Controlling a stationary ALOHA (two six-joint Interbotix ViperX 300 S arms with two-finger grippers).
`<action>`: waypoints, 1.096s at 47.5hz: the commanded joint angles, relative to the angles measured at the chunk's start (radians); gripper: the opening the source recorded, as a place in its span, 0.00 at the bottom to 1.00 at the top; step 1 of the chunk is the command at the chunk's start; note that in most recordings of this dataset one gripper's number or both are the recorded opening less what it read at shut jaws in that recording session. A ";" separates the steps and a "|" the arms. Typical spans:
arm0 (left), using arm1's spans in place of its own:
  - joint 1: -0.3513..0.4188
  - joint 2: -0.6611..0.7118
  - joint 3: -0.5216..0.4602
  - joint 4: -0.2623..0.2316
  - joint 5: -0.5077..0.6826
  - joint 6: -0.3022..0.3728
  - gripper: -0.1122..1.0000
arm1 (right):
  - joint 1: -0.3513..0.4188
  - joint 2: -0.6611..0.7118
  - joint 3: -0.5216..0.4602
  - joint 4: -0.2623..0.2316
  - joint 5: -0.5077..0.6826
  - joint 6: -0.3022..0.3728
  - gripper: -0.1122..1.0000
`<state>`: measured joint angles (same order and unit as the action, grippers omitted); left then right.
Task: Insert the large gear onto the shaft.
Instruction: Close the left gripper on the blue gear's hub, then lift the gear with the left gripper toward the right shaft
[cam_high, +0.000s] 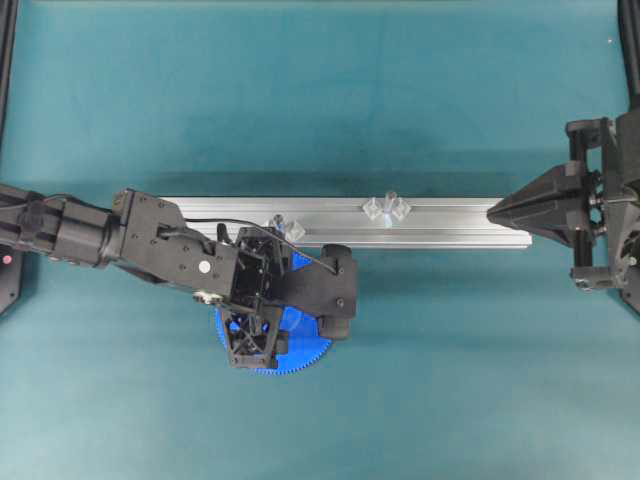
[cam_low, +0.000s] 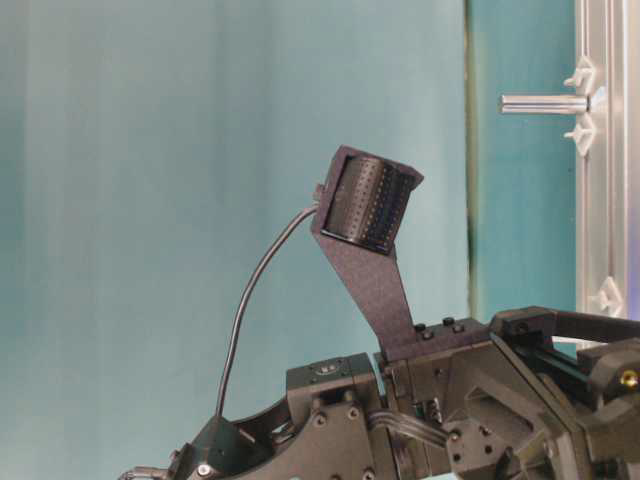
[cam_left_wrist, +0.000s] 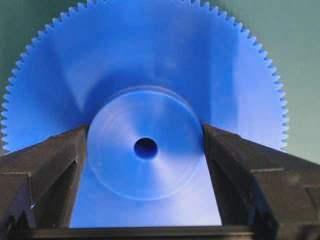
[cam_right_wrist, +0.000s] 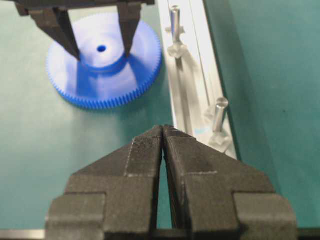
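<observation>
The large gear lies flat on the green table, bright blue with a raised hub and a small centre hole. My left gripper is shut on that hub, one finger touching each side; the right wrist view shows the same grip on the gear. From overhead the left arm hides most of the gear. Two look-alike silver pins stand on the rail, one near the gear and one further right; I cannot tell which is the shaft. My right gripper is shut and empty at the rail's right end.
The aluminium rail runs left to right just behind the gear, its two pins each flanked by clear plastic pieces. Black frame posts stand at the table's far corners.
</observation>
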<state>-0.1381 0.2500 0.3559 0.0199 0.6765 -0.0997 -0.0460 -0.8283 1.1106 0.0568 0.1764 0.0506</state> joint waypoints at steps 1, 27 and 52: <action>-0.003 -0.017 -0.009 -0.002 0.021 0.000 0.79 | -0.002 -0.003 -0.008 0.002 -0.003 0.009 0.21; -0.003 -0.052 -0.163 -0.002 0.209 0.008 0.79 | -0.002 -0.035 0.008 0.002 0.005 0.011 0.21; 0.020 -0.061 -0.347 0.000 0.342 0.046 0.79 | -0.002 -0.086 0.037 -0.003 0.006 0.074 0.21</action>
<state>-0.1335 0.2485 0.0598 0.0184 1.0186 -0.0568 -0.0460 -0.9127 1.1551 0.0537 0.1856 0.1135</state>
